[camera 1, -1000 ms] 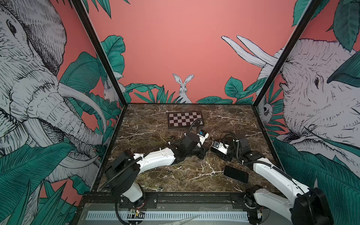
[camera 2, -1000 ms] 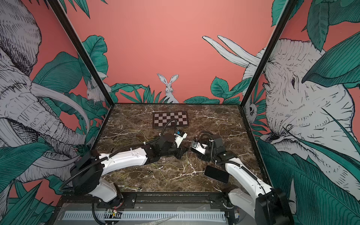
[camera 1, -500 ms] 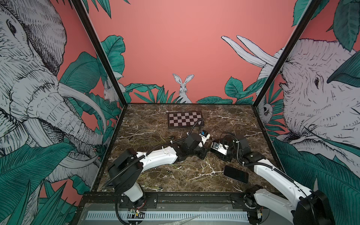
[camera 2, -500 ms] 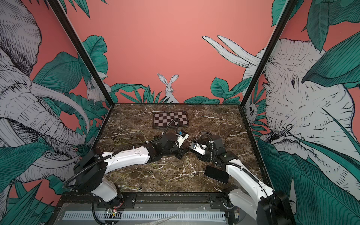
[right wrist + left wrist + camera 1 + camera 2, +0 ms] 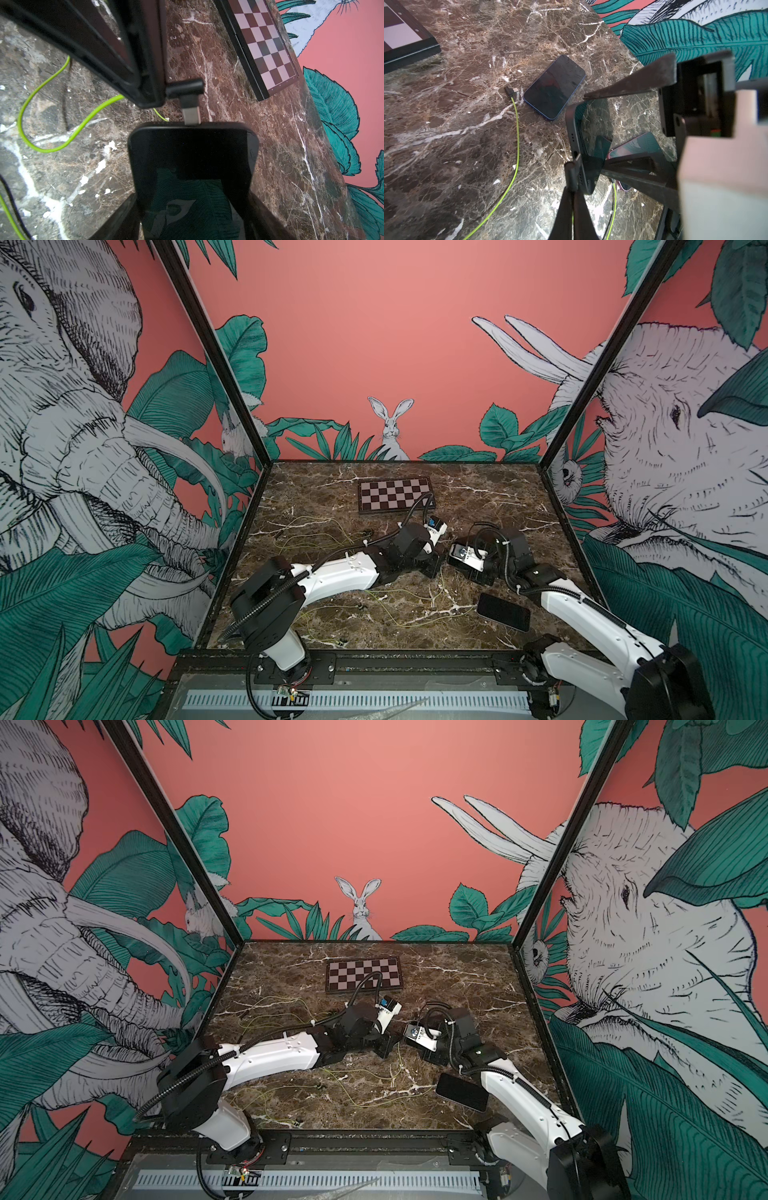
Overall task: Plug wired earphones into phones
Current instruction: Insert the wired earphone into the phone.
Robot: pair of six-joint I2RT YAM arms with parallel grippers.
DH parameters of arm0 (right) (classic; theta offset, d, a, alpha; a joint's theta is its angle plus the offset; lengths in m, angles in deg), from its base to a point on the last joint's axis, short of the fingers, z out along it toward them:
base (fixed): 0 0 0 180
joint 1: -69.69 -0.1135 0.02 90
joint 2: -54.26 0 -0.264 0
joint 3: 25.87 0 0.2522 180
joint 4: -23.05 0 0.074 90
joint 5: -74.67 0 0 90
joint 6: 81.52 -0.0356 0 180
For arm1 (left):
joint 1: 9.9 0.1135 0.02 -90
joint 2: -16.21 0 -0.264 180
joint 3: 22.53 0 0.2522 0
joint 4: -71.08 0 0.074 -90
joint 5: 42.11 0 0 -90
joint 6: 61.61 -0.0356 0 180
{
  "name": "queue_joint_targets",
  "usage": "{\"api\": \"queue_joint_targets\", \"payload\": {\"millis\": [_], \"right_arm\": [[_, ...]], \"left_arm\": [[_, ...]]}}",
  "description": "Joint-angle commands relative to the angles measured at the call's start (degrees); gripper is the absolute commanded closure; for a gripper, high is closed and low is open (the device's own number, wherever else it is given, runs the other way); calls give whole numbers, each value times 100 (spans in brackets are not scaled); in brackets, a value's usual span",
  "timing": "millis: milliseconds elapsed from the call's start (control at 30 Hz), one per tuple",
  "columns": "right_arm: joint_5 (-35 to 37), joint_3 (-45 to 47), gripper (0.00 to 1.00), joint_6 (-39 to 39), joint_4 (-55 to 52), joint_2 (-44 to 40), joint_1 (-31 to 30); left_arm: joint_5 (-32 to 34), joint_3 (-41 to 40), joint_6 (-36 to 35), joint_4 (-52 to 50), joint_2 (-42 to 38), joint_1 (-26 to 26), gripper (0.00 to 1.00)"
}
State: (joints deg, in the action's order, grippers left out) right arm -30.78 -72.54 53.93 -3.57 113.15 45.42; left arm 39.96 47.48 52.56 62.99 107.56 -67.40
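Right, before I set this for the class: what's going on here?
Two robot arms are plugging wired earphones into phones. The right gripper is clamped on a black phone, holding it tilted above the marble table. The left gripper is shut on a dark earphone plug, whose metal tip sits at the phone's bottom edge, not yet fully seated. A blue-edged phone lies flat with a loose plug beside it.

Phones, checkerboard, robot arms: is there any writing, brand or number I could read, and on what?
No readable text anywhere.
On the held phone: none, dark screen.
On the phone lying flat: none, dark screen.
On the checkerboard: plain squares only.
The small blue patch, left wrist: too small to read.
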Motion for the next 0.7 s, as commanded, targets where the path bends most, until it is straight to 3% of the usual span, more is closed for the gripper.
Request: {"api": "queue_joint_targets", "payload": {"millis": [0, 667], "right_arm": [[-68, 2, 33, 47, 199, -26, -47], [22, 47, 33, 49, 336, -27, -103]], "left_arm": [[119, -78, 63, 87, -197, -25, 100], [40, -47, 31, -172, -109, -25, 100]]}}
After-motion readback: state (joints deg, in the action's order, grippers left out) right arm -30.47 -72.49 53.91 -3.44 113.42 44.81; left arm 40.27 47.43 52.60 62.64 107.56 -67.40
